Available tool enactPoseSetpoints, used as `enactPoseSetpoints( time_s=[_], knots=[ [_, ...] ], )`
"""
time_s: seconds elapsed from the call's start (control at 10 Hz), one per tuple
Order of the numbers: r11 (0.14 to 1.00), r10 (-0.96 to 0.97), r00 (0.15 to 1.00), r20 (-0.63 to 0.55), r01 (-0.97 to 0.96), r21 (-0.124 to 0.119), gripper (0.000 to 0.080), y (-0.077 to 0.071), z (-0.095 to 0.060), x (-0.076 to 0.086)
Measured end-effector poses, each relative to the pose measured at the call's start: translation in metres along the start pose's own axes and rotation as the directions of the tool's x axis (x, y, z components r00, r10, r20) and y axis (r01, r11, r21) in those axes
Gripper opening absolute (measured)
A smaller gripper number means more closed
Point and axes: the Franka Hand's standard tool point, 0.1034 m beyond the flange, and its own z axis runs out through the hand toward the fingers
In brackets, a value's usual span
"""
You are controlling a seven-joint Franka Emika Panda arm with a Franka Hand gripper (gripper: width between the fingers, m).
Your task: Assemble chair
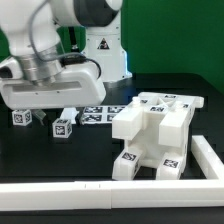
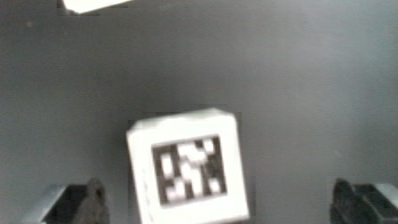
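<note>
The chair, a chunky white structure of joined tagged pieces, stands on the black table at the exterior view's right. My gripper hangs low over the table at the exterior view's left, far from the chair. In the wrist view, a small white block with a square tag lies flat on the dark table between my fingers. The gripper is open, and both dark fingertips stand clear of the block's sides. In the exterior view the same block appears just below the hand.
Another small tagged block lies at the exterior view's far left. The marker board lies behind the gripper. A white rail runs along the front and up the right side. A white piece's corner shows in the wrist view.
</note>
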Motion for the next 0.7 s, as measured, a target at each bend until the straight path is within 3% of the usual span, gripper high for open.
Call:
enactPoseSetpoints(
  time_s=[0.3,0.7],
  knots=[
    [0.998,0.047,0.968,0.246,-0.054,0.021,0.0649,-0.002,0.012,0.010],
    [0.997,0.036,0.865,0.500,-0.068,0.046,0.0649,-0.004,0.017,0.000]
  ],
)
